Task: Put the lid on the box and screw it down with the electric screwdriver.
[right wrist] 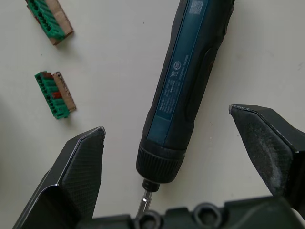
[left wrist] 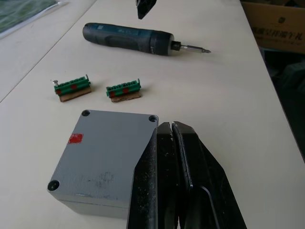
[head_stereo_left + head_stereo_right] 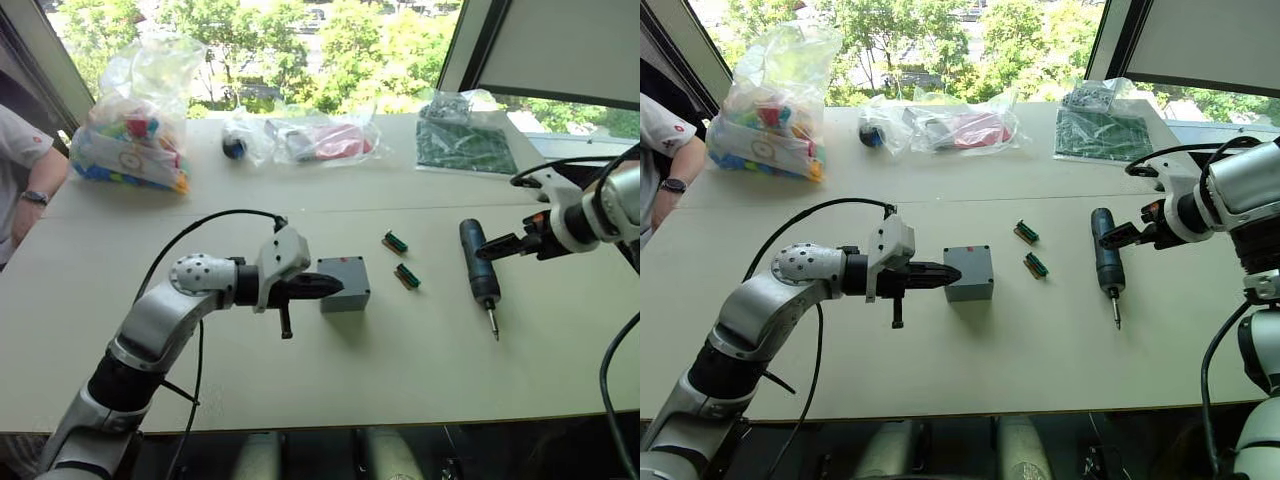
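Nearest the robot, the left gripper (image 3: pixel 322 287) has its fingers closed together, tips in the air above the left part of the box (image 3: pixel 344 284), whose lid (image 2: pixel 112 148) already sits on top. Farther right, the screwdriver (image 3: pixel 479 268) lies flat on the table (image 3: pixel 300 390); the right gripper (image 1: pixel 176 157) hangs wide above it. Judged step: picking up the driver; next, lower and close on its body

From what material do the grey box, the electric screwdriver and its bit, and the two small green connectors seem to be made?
The box: likely matte grey plastic; dull, even surface, faintly scuffed, dark screws at the corners.
The electric screwdriver: likely dark blue plastic, satin finish, with a ribbed black collar; its bit looks like bare metal, silvery and glinting.
The green connectors: glossy green plastic, seemingly on brownish backing, perhaps cardboard.
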